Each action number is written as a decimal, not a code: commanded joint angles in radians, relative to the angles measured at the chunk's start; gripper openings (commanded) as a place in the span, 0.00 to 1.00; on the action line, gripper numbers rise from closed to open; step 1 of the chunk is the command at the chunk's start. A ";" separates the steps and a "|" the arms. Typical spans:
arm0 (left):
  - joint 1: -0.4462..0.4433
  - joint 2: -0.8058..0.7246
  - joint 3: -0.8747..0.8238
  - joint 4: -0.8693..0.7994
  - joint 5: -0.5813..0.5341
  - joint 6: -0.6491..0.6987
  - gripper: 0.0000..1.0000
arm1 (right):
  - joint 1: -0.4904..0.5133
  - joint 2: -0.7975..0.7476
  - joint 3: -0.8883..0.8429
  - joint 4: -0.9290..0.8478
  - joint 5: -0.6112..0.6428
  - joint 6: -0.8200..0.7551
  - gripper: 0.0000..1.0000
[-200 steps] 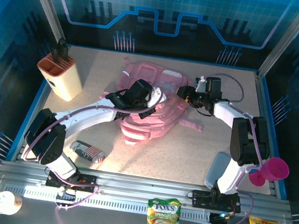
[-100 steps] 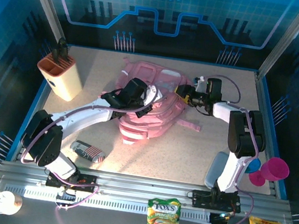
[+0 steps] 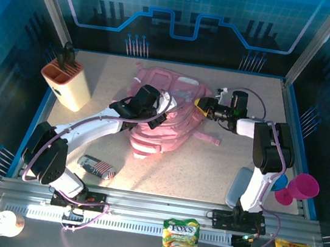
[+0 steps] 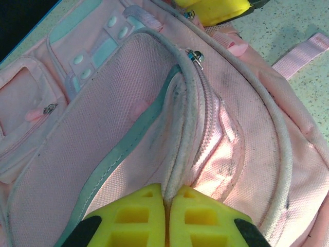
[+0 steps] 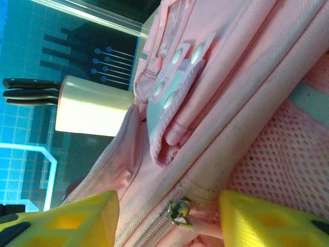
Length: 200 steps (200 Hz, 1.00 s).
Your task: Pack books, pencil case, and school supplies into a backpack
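Repositioned, right gripper (image 5: 167,207) stands open astride a zipper pull (image 5: 179,212) (left gripper (image 4: 165,199) pinches backpack (image 4: 103,128) seam (image 4: 177,154)).

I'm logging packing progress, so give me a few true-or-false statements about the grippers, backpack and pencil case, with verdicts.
1. The left gripper is shut on the backpack. True.
2. The right gripper is shut. False: its jaws are open, with a zipper pull between them.
3. The pencil case is inside the backpack. False: it lies on the table, at the near left.
4. The holder stands left of the backpack. True.
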 commanded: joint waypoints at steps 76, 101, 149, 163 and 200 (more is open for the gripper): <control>0.021 -0.056 0.013 0.037 0.016 -0.044 0.07 | 0.002 0.031 -0.002 -0.040 -0.053 -0.150 0.62; 0.021 -0.057 0.011 0.035 0.013 -0.045 0.07 | 0.010 0.027 -0.032 0.095 -0.117 -0.073 0.63; 0.028 -0.054 0.011 0.034 0.012 -0.044 0.07 | 0.013 -0.015 -0.073 0.089 -0.145 -0.090 0.57; 0.028 -0.054 0.011 0.033 0.010 -0.044 0.07 | 0.013 -0.031 -0.091 0.088 -0.148 -0.097 0.53; 0.029 -0.051 0.010 0.031 0.018 -0.046 0.07 | 0.011 -0.051 -0.116 0.076 -0.122 -0.119 0.39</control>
